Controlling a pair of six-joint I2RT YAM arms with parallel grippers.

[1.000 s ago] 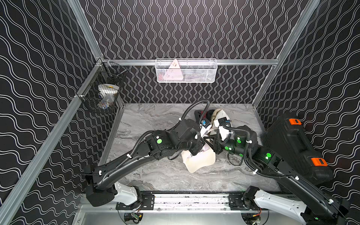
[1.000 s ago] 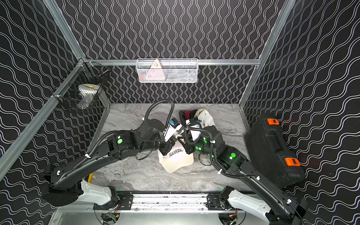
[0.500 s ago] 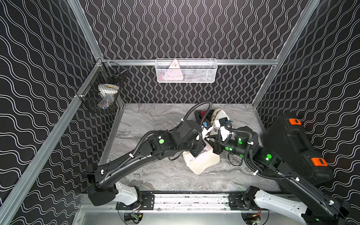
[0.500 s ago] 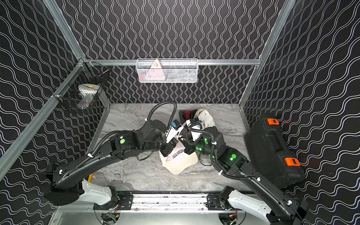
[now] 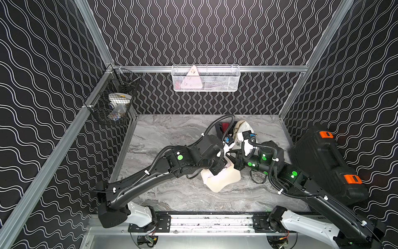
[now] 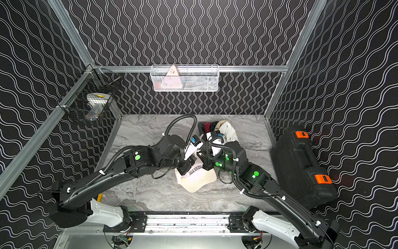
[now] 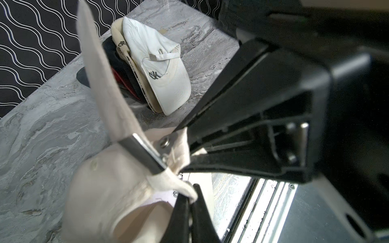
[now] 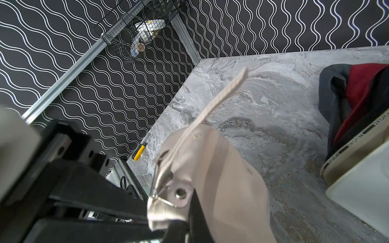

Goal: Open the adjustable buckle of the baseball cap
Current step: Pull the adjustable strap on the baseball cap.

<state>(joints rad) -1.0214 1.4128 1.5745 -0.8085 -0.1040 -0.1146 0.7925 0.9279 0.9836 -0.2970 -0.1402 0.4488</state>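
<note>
Jaws of left gripper (image 7: pixel 190 195) and right gripper (image 8: pixel 185 218) both clench the strap (image 7: pixel 101 73). On the table (image 5: pixel 172 133): black case (image 5: pixel 323 166) at right, cap pile (image 5: pixel 242 129) behind, beige cap (image 5: pixel 221 183) in the middle, its buckle (image 7: pixel 143 151) covered by arms from above; screwdriver (image 8: pixel 139 151) by wall.

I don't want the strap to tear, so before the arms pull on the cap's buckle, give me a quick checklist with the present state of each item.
1. The left gripper is shut on the strap: ok.
2. The right gripper is shut on strap fabric beside the buckle: ok.
3. The buckle shows between both grippers: ok.
4. The buckle is already released: cannot tell; the strap tail runs through it.
5. The cap lies apart from the pile of caps: ok.
</note>
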